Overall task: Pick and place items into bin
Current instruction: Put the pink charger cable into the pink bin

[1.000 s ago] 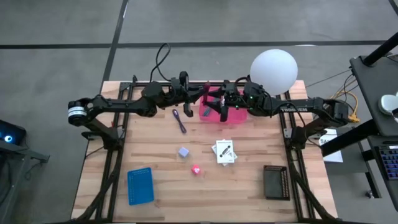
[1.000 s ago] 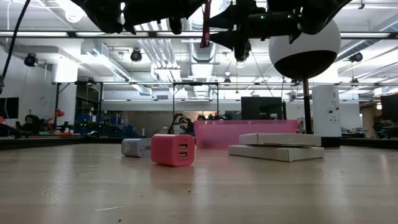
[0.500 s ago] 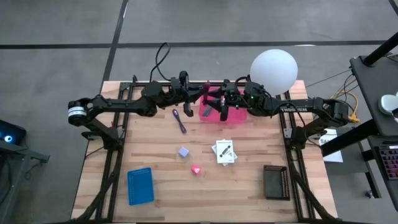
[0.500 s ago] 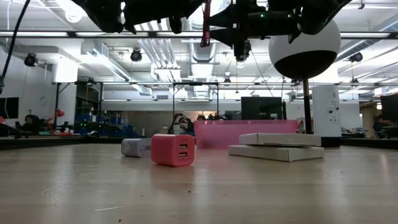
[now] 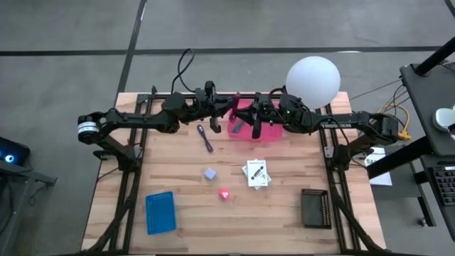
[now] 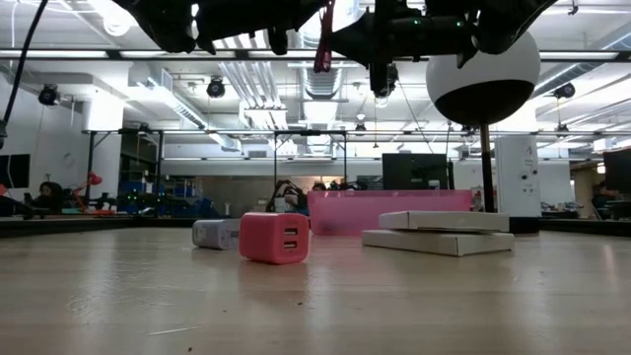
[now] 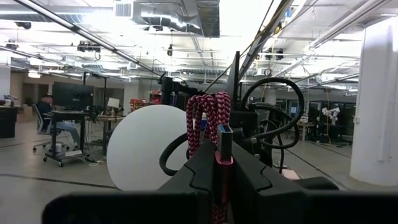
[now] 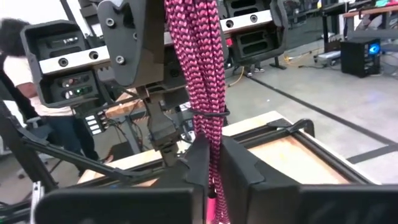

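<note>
Pink braided cord (image 8: 202,93) | left gripper (image 7: 222,163) clamps plug end | right gripper (image 8: 208,163) has just closed on it | handover above pink bin (image 5: 264,133), release pending

hidden: pink bin (image 5: 264,132) interior under grippers | cut off: braided cord (image 8: 200,74) ends

Both arms crowded the space above the pink bin (image 5: 264,131), while the surface (image 5: 185,181) in front lay mostly open.
</note>
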Tool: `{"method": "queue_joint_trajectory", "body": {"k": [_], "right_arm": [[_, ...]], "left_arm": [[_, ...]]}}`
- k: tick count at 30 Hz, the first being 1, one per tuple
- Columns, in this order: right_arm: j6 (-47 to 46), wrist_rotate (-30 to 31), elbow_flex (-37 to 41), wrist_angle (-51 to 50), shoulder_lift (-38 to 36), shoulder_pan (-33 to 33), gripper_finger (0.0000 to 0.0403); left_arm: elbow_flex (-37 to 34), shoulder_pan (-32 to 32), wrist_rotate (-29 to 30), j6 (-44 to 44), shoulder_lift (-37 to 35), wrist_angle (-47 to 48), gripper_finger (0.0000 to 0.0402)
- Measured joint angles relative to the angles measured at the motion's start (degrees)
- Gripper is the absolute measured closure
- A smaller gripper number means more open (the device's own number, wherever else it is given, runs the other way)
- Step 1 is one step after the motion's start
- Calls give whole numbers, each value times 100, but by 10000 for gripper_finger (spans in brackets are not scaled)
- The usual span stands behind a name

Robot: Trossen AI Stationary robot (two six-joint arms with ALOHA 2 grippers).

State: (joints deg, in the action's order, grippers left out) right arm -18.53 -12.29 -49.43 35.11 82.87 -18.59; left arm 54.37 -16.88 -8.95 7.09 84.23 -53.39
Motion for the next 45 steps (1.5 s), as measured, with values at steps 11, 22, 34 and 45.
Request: {"method": "queue_joint_trajectory", "body": {"k": [11,22,34,45], "right_arm": [[-118,8,-2,-61,-9,-11,391],[-548,66,-2,-704,-11,-126,392],[-1514,135,-2,-2249,-151,-573,392],[-2214,963,-2,-4332,-250,-664,392]], "left_arm": [[-20,0,-16,0,-21,6,383],[-39,-33,-107,-318,-215,43,260],[-59,-73,-90,-352,-709,1199,224],[-101,-76,-85,-356,-876,1419,224]]}}
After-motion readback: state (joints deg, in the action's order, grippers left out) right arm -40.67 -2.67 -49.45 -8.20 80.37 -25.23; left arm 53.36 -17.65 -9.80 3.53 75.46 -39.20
